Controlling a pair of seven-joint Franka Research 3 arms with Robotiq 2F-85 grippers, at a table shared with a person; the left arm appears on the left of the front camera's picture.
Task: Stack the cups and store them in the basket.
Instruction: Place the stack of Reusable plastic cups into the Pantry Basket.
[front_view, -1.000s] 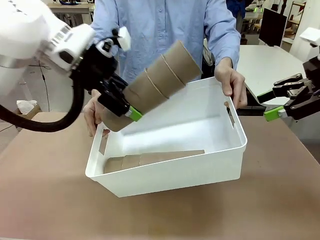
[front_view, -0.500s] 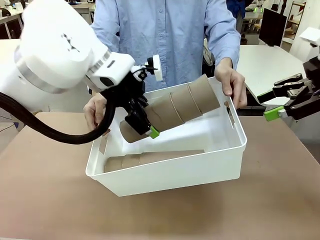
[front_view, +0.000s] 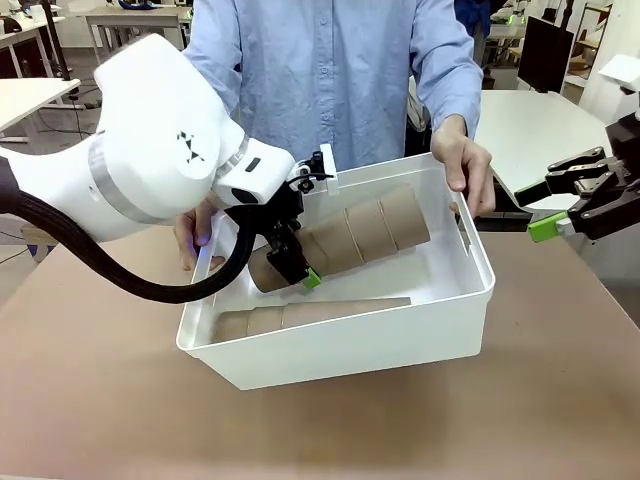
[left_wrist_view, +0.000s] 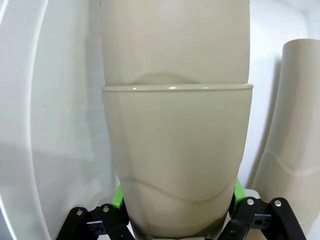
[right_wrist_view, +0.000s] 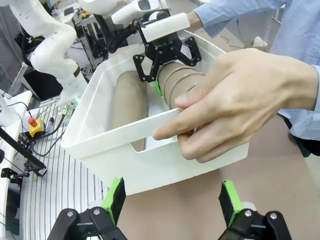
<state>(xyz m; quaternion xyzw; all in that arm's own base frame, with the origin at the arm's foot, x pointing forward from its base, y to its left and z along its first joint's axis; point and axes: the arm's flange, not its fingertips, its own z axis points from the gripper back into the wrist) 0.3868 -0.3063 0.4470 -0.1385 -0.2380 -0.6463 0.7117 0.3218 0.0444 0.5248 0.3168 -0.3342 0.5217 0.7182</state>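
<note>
My left gripper (front_view: 290, 265) is shut on the narrow end of a stack of brown paper cups (front_view: 355, 235), which lies almost level inside the white basket (front_view: 350, 350). In the left wrist view the held stack (left_wrist_view: 175, 150) sits between my green pads, above my left gripper (left_wrist_view: 175, 212). A second stack of cups (front_view: 290, 318) lies on the basket floor by the near wall, also seen as the stack (left_wrist_view: 295, 140) beside the held one. My right gripper (front_view: 560, 215) hangs open off the basket's right side, and in its own view this gripper (right_wrist_view: 172, 205) faces the basket wall (right_wrist_view: 165, 165).
A person stands at the far side, one hand (front_view: 470, 170) on the basket's far right corner and the other hand (front_view: 195, 235) at its left end. That right-corner hand (right_wrist_view: 240, 100) is close in front of my right gripper. Brown tabletop (front_view: 320, 430) lies around the basket.
My left arm has lowered the cup stack from above the rim down into the basket and swung it nearly level. The basket has hardly moved. The right gripper has not moved.
</note>
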